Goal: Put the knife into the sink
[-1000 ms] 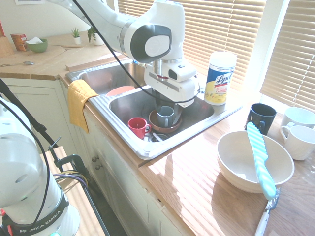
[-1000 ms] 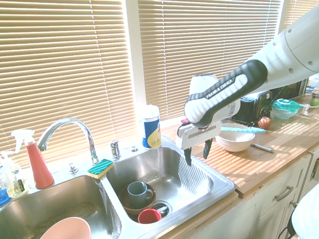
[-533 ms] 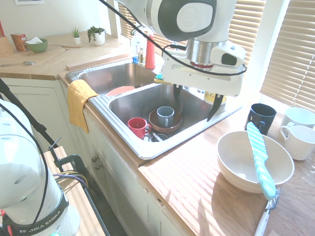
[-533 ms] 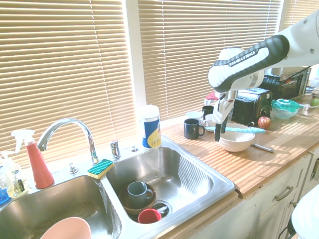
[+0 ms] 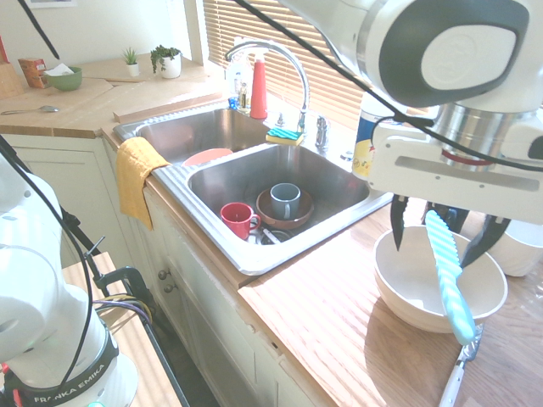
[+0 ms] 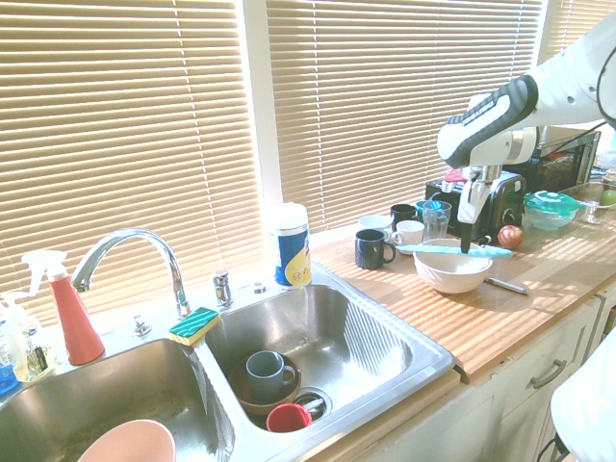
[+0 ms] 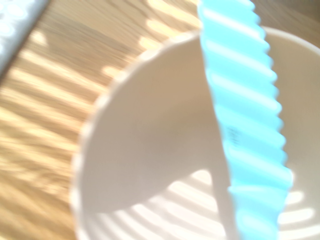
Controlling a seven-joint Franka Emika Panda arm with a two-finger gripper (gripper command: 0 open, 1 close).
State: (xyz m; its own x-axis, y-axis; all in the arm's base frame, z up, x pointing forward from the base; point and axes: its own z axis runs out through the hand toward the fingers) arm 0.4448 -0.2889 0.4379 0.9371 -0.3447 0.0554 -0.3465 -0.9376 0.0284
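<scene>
Now we hover with jaws spread over the knife [image 5: 447, 275], bridging the bowl [image 5: 416, 292], ready to pinch it.

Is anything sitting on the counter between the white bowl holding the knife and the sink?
No. In the first exterior view, only bare wooden counter separates the white bowl, with the knife across it, from the sink.

Sunlight through closed slatted blinds [image 6: 144, 125] stripes the wooden countertop [image 5: 331, 322] above cream cabinets [image 5: 212, 339].
</scene>
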